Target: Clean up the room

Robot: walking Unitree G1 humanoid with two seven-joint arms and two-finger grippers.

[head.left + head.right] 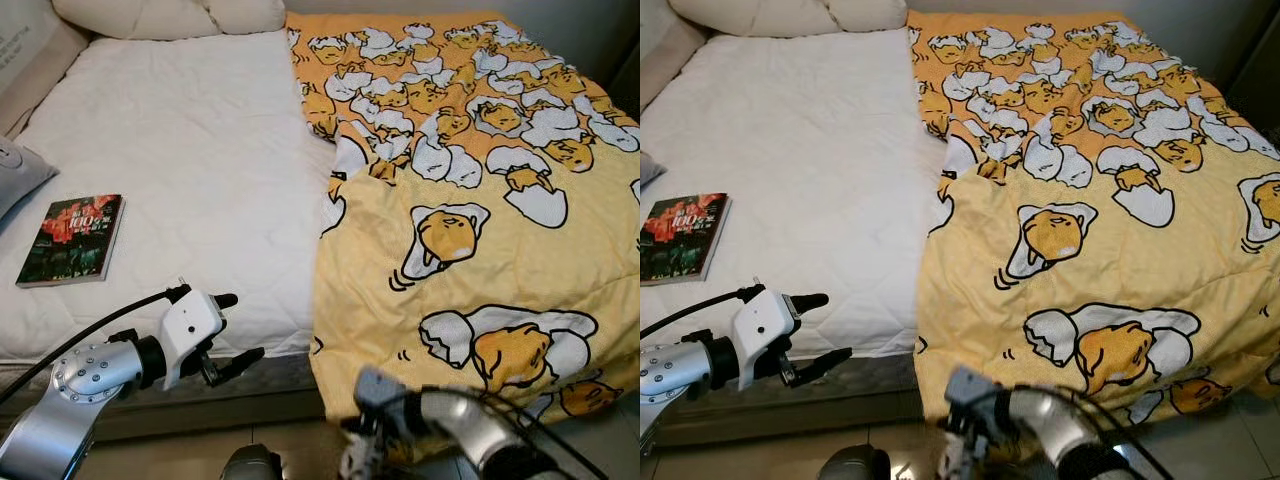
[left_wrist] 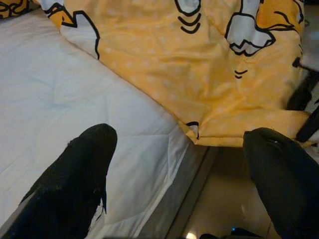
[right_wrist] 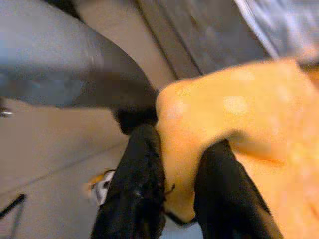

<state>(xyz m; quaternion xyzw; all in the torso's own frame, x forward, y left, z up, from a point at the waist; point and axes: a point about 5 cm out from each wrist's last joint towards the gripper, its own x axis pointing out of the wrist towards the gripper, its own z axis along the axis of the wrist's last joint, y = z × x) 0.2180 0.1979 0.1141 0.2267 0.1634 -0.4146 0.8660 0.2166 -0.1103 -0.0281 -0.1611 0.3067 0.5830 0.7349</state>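
A yellow blanket printed with egg cartoons covers the right half of the bed and hangs over its foot end. My right gripper, blurred, sits low at the hanging hem near the blanket's left corner. In the right wrist view its two black fingers pinch a fold of the yellow cloth. My left gripper hovers open and holds nothing, just in front of the white mattress edge, left of the blanket's corner. A book with a dark red cover lies on the mattress at the left.
The white mattress lies bare on the bed's left half. Cream pillows rest at the head, and a grey cushion pokes in at the left edge. A dark bed frame meets a tiled floor.
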